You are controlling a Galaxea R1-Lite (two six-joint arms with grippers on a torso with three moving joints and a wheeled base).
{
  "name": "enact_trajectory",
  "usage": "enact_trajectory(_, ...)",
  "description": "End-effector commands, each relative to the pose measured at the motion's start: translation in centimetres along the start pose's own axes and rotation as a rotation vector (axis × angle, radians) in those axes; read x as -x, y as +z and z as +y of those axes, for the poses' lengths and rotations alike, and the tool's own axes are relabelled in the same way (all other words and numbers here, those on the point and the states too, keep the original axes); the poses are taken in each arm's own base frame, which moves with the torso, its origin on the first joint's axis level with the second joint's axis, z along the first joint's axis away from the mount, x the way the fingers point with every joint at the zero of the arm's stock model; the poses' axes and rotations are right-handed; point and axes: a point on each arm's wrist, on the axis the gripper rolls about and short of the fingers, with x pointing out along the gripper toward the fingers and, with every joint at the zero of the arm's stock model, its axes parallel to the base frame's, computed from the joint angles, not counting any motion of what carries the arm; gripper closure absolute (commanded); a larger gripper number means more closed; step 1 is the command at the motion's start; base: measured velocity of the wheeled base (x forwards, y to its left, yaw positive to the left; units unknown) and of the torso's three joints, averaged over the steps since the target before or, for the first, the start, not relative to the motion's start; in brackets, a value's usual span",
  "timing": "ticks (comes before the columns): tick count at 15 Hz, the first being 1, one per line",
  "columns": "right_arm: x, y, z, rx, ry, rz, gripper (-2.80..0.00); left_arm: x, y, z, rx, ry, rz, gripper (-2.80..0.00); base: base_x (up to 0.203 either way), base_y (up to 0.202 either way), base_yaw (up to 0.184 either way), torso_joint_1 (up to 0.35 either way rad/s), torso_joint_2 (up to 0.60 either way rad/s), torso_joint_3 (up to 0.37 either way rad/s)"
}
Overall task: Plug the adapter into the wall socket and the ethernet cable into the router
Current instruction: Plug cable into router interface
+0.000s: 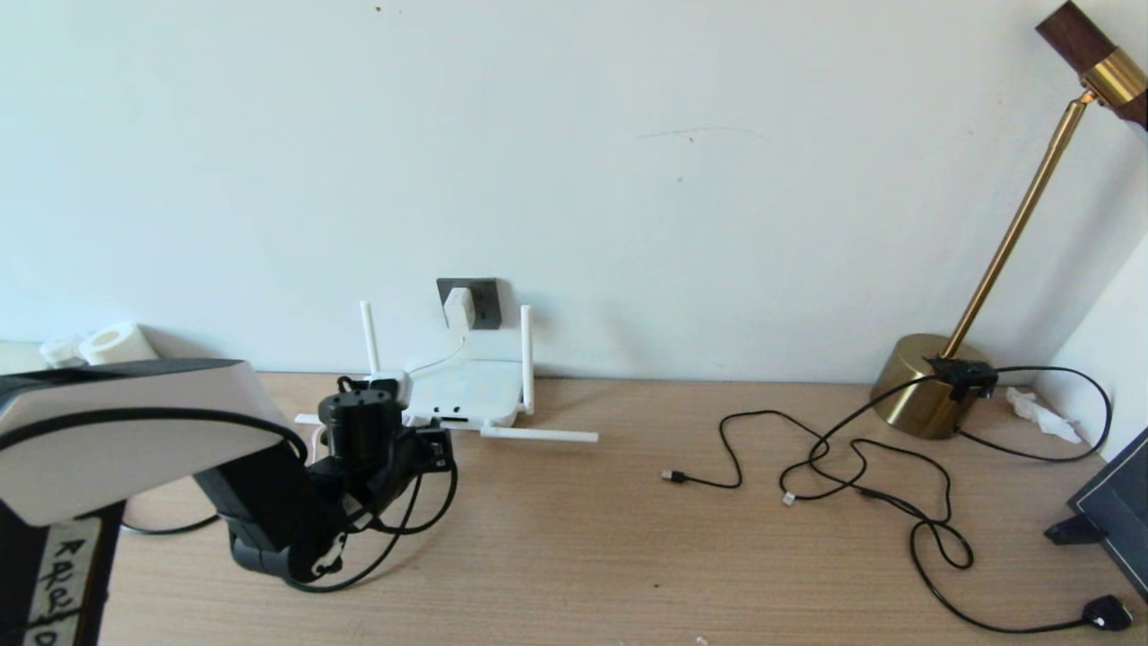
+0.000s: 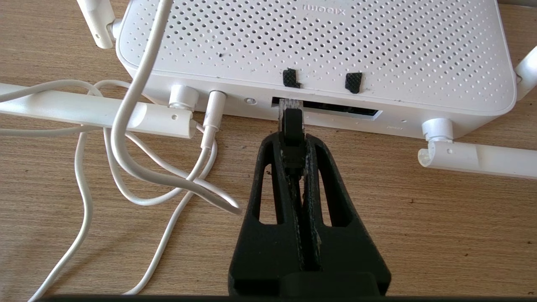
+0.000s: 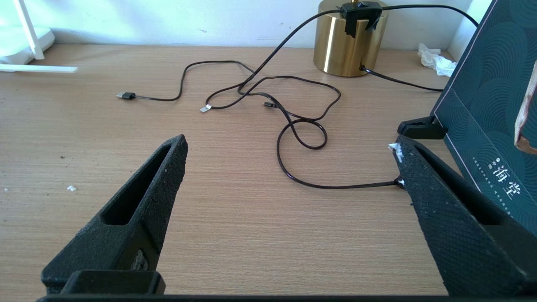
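While left pincer (image 2: 292, 142) grips, ethernet cable (image 2: 290, 121) meets router (image 2: 319, 54)

From my head camera the left hand (image 1: 437, 446) hides the router (image 1: 466, 390) ports. I can't tell how deep the ethernet cable (image 2: 290, 121) connector sits; the lamp (image 1: 1022, 215) shade runs off-frame.

the black left gripper (image 2: 292, 140) reaches low and forward, its latticed fingers (image 2: 268, 167) pressed together on something thin. the black right gripper (image 3: 289, 147) hangs idle, fingers (image 3: 168, 167) spread wide.
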Motion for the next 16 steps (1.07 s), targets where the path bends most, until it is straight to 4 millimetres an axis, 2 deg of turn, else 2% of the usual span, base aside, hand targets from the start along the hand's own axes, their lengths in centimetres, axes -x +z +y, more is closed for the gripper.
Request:
enact_trajectory(1,-0.01,0.01,0.0,0.0,0.0,0.001,-2.8,0.05,0.19,0.0,0.003,0.001,-0.01,0.0,0.0,0.0,0.0,0.0,0.0,0.0)
enact_trajectory(16,-0.01,0.01,0.0,-0.002,0.0,0.001,-2.8,-0.04,0.28,0.27,-0.013,0.008,-0.013,0.0,0.0,0.0,0.0,0.0,0.0,0.0)
